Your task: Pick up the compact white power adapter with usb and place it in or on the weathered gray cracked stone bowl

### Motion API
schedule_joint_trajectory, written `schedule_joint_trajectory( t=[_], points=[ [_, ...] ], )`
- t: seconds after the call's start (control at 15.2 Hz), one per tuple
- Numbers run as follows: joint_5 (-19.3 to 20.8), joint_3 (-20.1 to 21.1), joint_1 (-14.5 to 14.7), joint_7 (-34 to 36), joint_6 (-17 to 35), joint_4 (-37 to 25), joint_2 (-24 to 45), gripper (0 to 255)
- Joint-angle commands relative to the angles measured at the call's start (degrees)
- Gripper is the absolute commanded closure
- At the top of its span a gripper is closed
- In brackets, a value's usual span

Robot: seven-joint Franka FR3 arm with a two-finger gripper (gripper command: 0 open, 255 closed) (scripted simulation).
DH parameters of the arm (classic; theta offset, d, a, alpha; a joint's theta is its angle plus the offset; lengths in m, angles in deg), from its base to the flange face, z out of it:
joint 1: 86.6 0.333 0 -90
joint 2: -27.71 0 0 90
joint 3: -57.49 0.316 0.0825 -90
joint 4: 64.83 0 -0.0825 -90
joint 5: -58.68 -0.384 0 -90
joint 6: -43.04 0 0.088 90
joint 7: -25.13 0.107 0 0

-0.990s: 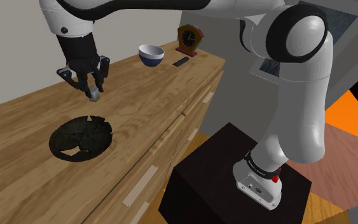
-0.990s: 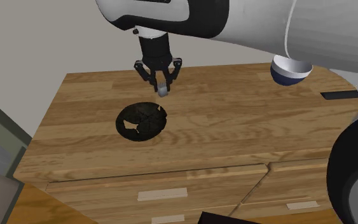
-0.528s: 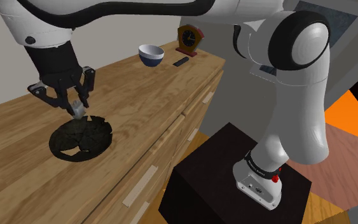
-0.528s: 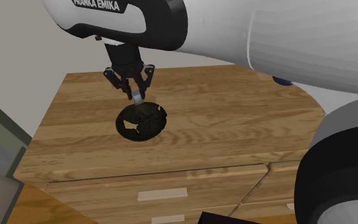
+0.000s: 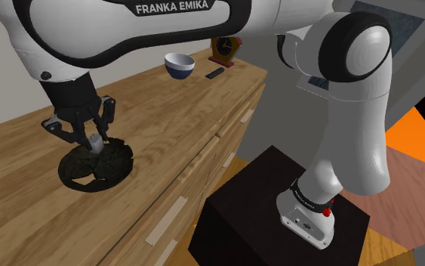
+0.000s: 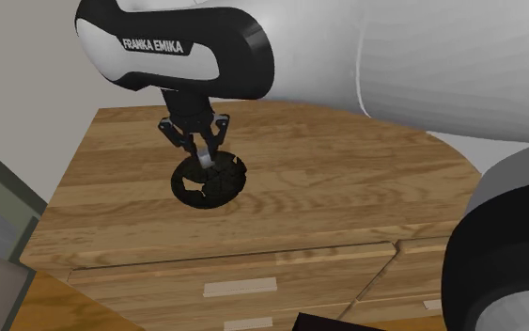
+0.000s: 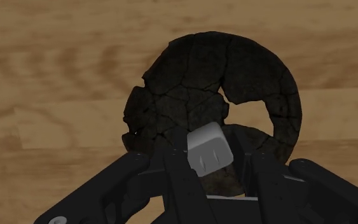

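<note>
Matt grained wood dresser top (image 5: 180, 106), rough, cracked dark stone bowl (image 7: 190, 76), smooth pale grey adapter (image 7: 209, 149), glossy white arm shell (image 5: 354, 68)

Adapter (image 7: 209, 149) between the fingers (image 7: 174, 184), over the bowl (image 7: 190, 83) on the dresser (image 5: 195, 113).

There was one white arm (image 5: 354, 83), and it ended in one black pincer (image 5: 91, 143). One table (image 5: 203, 113) of wood carried the things, and one black stand (image 5: 248, 196) stood beside it. Bowls numbered two: one black cracked bowl (image 7: 190, 83) and one blue-and-white bowl (image 5: 179, 65). There was one pale power adapter (image 7: 209, 149), one clock (image 5: 224, 45) and one small flat black object (image 5: 214, 73). In the second exterior view, three pale drawer handles (image 6: 241, 287) could be counted on the table's front.
</note>
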Motion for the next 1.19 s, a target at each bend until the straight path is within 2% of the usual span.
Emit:
schedule_joint_trajectory(
  t=[0.0, 0.4, 0.86, 0.92, 1.12],
  points=[
    [0.15, -0.06, -0.02, 0.23, 1.52, 1.24, 0.3, 255],
    [0.54, -0.31, -0.33, 0.57, 5.59, 4.72, 1.01, 255],
    [0.54, -0.31, -0.33, 0.57, 5.59, 4.72, 1.01, 255],
    [0.54, -0.31, -0.33, 0.57, 5.59, 4.72, 1.01, 0],
    [0.54, -0.31, -0.33, 0.57, 5.59, 4.72, 1.01, 0]
  ],
)
